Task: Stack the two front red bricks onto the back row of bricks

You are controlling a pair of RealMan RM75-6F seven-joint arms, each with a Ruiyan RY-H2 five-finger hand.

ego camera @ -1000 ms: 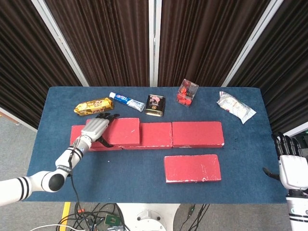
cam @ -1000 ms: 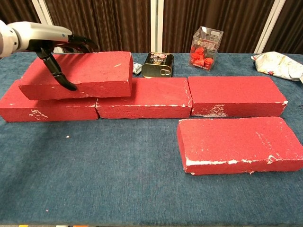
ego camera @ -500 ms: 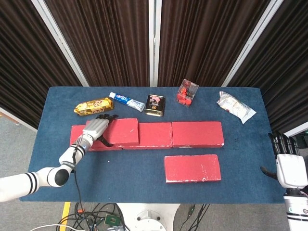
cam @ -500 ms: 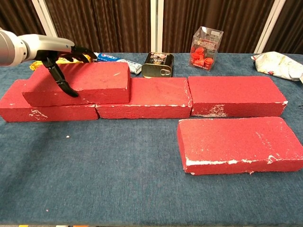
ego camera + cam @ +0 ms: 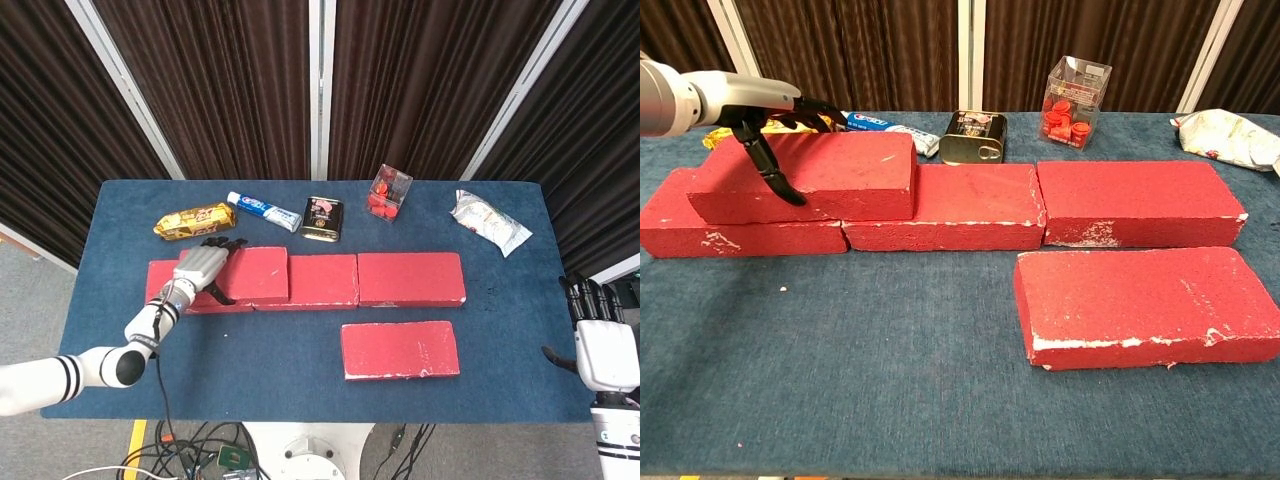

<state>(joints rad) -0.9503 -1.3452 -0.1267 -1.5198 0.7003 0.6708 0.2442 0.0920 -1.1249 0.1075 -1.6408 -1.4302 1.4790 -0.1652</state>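
Note:
A red brick (image 5: 810,175) lies on top of the back row's left brick (image 5: 740,238), overlapping onto the middle brick (image 5: 960,210). My left hand (image 5: 755,105) grips its left end, fingers over the far edge and thumb down the front face. In the head view the same left hand (image 5: 200,267) sits on that upper brick (image 5: 250,274). The back row's right brick (image 5: 1140,205) is bare. One red brick (image 5: 1145,305) lies flat in front, at the right. My right hand (image 5: 598,345) hangs off the table's right edge, fingers straight, holding nothing.
Along the back of the blue table (image 5: 270,360) lie a yellow snack bar (image 5: 194,221), a toothpaste tube (image 5: 263,211), a dark tin (image 5: 322,219), a clear box of red caps (image 5: 388,193) and a white packet (image 5: 488,222).
The brick in my left hand came down and slightly left, settling flat on the back row. My right hand shifted a little at the table's right side.

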